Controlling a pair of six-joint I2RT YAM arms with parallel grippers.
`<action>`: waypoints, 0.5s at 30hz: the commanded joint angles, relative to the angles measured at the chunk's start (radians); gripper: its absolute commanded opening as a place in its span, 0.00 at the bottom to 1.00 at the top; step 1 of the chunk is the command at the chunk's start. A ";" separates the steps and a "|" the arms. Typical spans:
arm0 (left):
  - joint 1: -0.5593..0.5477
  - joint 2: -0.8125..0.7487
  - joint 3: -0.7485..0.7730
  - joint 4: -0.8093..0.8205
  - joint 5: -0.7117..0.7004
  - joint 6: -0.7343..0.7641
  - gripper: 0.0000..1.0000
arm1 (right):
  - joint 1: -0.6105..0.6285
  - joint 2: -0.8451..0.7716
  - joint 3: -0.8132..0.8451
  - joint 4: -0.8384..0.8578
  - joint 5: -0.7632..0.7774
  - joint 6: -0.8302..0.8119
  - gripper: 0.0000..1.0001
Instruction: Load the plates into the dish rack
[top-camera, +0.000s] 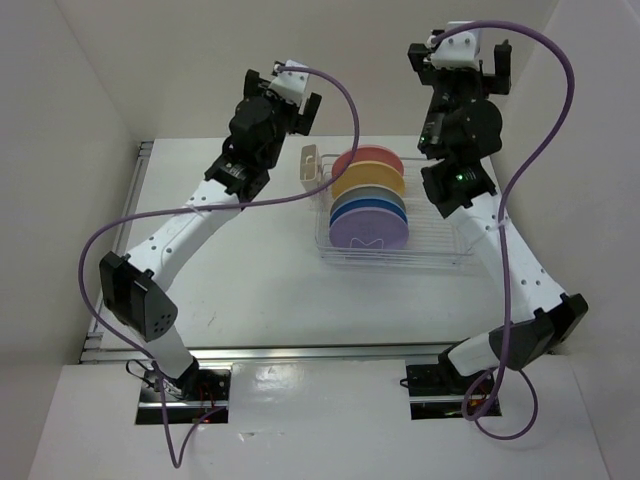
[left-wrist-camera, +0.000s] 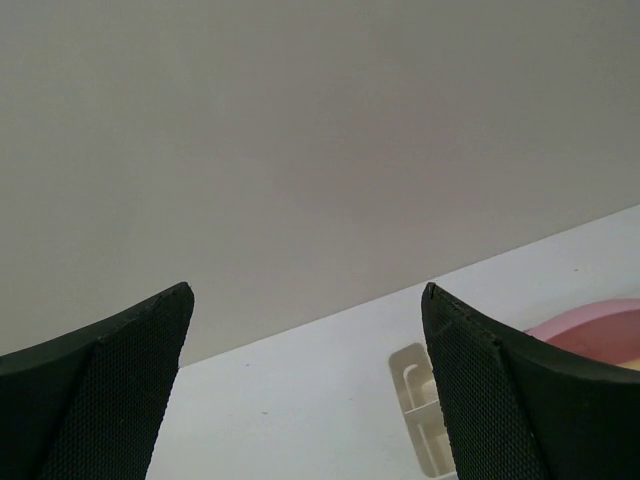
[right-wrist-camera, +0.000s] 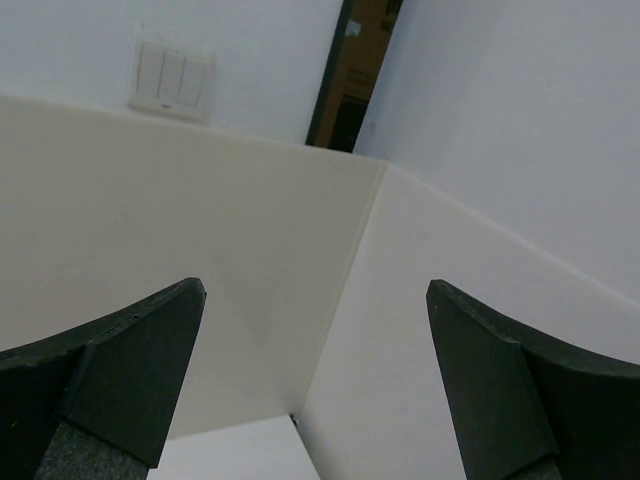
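Plates (top-camera: 368, 195) stood upright in a row inside the dish rack (top-camera: 440, 252). Left gripper (left-wrist-camera: 305, 300) and right gripper (right-wrist-camera: 315, 290) were spread wide, empty, high near the rack's ends. Risk: an arm swinging low could clip the rack and topple plates.

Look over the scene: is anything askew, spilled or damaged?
Nothing stands out. The plates stand on edge in a tidy row inside the dish rack; the left gripper and right gripper hang clear, jaws open.

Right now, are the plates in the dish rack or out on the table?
In. The top view shows the plates standing in a row inside the dish rack; none lies outside it.
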 joint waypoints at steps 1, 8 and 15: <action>0.047 0.031 0.106 -0.122 0.053 -0.120 1.00 | 0.006 0.060 0.100 0.057 -0.062 -0.007 1.00; 0.127 -0.003 0.119 -0.246 0.106 -0.250 1.00 | 0.006 0.070 0.039 -0.133 -0.001 0.182 1.00; 0.149 -0.111 -0.018 -0.173 0.141 -0.275 1.00 | 0.006 0.046 0.065 -0.078 -0.010 0.132 1.00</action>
